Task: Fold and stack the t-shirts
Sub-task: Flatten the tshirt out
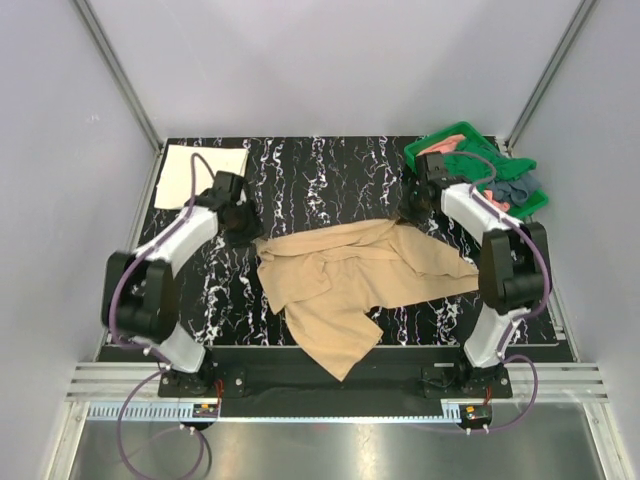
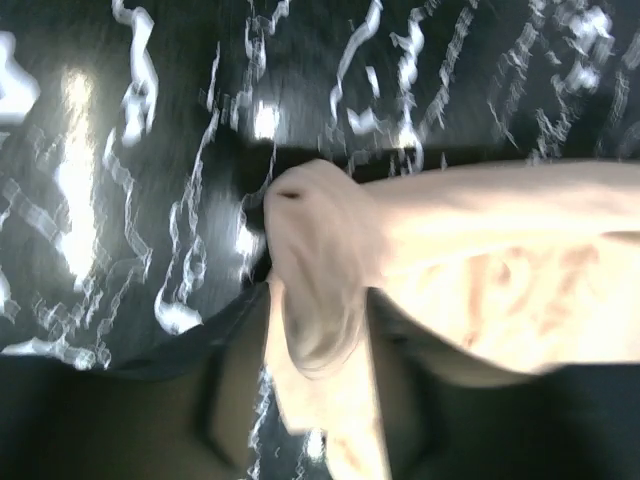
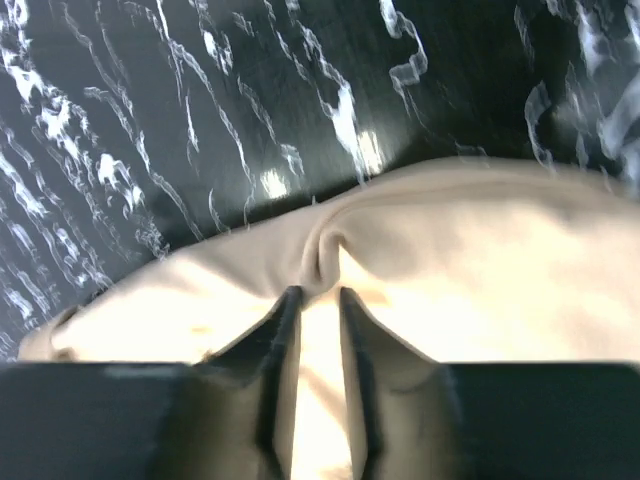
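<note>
Jaws of left gripper [image 1: 247,236] and right gripper [image 1: 412,214] are opening to release the tan t-shirt [image 1: 350,275]. It sprawls toward the near edge.

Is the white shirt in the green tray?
No, the white shirt lies flat at the far left, and the green tray sits at the far right.

Black white-veined tabletop [image 1: 330,165] (glossy, glare-spotted) between pale grey walls [image 1: 330,60], aluminium posts [image 1: 118,70].
</note>
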Tool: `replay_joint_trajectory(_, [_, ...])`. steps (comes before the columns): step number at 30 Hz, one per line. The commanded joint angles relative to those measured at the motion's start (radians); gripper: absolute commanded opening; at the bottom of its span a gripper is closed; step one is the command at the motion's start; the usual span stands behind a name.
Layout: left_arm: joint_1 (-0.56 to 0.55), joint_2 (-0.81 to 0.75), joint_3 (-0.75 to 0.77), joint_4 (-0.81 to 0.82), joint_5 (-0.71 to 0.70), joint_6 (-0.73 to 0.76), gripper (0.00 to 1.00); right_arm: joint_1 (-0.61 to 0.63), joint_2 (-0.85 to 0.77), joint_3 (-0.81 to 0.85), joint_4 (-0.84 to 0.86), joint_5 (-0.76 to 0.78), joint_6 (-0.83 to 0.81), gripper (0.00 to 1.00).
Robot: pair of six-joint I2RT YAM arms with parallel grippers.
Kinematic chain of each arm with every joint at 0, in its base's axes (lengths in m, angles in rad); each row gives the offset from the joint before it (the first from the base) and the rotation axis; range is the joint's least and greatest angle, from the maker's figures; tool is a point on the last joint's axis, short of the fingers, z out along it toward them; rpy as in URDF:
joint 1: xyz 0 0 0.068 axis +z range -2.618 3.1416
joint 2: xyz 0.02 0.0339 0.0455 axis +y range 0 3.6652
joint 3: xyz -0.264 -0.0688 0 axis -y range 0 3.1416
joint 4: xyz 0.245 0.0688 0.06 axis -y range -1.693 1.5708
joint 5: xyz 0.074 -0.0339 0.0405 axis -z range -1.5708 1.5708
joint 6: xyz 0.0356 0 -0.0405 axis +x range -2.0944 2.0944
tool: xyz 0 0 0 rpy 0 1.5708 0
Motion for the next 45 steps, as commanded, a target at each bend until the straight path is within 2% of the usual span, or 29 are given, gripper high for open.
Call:
replay_joint_trajectory(1, [0.022, 0.095, 0.135, 0.040, 0.050, 0.049, 0.55, -0.004, 0.072, 0.171, 0.041, -0.020, -0.048, 0.36])
replay_joint_trajectory(3, [0.014, 0.050, 0.091, 0.041, -0.045, 0.034, 0.61, -0.004, 0.092, 0.219, -0.018, 0.000, -0.048, 0.45])
replay_joint_trajectory(5, [0.006, -0.054, 0.027, 0.070, -0.079, 0.026, 0.61, -0.004, 0.060, 0.198, -0.021, 0.025, -0.046, 0.48])
replay_joint_trajectory(8, [0.000, -0.212, -0.150, 0.121, -0.041, -0.043, 0.60, -0.004, 0.005, 0.146, -0.016, 0.061, -0.032, 0.50])
replay_joint_trajectory(9, [-0.003, -0.252, -0.252, 0.165, -0.017, -0.093, 0.57, -0.004, -0.008, 0.132, -0.018, 0.061, -0.028, 0.50])
replay_joint_trajectory(12, [-0.029, -0.354, -0.407, 0.205, 0.043, -0.208, 0.48, -0.004, -0.048, 0.080, -0.013, 0.044, -0.017, 0.50])
replay_joint_trajectory(13, [-0.040, -0.366, -0.435, 0.231, 0.052, -0.241, 0.38, -0.004, -0.058, 0.067, -0.013, 0.039, -0.015, 0.50])
replay_joint_trajectory(15, [-0.090, -0.386, -0.484, 0.236, 0.048, -0.330, 0.34, -0.004, -0.087, 0.035, -0.012, 0.029, -0.009, 0.50])
replay_joint_trajectory(20, [-0.211, -0.460, -0.534, 0.231, -0.084, -0.501, 0.37, -0.004, -0.167, -0.025, -0.012, 0.026, -0.005, 0.50])
replay_joint_trajectory(24, [-0.236, -0.425, -0.538, 0.196, -0.087, -0.633, 0.42, -0.004, -0.219, -0.048, -0.010, 0.036, -0.002, 0.51])
replay_joint_trajectory(31, [-0.267, -0.267, -0.482, 0.015, -0.141, -0.735, 0.29, -0.004, -0.267, -0.060, -0.013, 0.036, 0.001, 0.51])
replay_joint_trajectory(36, [-0.313, -0.273, -0.483, 0.003, -0.179, -0.798, 0.30, -0.004, -0.275, -0.065, -0.012, 0.039, 0.001, 0.51])
replay_joint_trajectory(45, [-0.333, -0.253, -0.474, -0.014, -0.207, -0.827, 0.31, -0.004, -0.269, -0.072, -0.015, 0.050, -0.002, 0.51])
